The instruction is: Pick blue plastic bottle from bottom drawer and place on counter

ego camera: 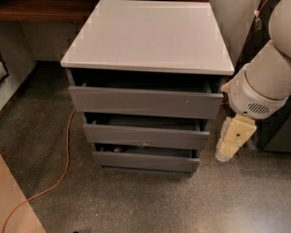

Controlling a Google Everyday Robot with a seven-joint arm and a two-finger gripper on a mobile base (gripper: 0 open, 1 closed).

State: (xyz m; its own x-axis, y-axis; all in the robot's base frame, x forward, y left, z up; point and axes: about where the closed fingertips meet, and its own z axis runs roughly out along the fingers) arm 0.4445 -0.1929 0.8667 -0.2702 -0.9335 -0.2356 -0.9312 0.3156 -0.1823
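Observation:
The grey cabinet stands in the middle of the camera view, with its broad white counter [148,35] on top. The bottom drawer [145,160] is the lowest of three grey drawers and is pulled out only a little. In its dark gap a small pale-and-reddish thing [117,149] shows at the left; I cannot tell what it is. The blue plastic bottle is hidden. My gripper [225,154] is cream-coloured and hangs pointing down just right of the cabinet, level with the lower two drawers and apart from them.
The top drawer [145,102] and middle drawer [145,136] are also slightly open. An orange cable [65,164] runs over the speckled floor at the left. A dark brown wooden shelf [39,8] is at the back left. Dark furniture [281,130] stands behind my arm.

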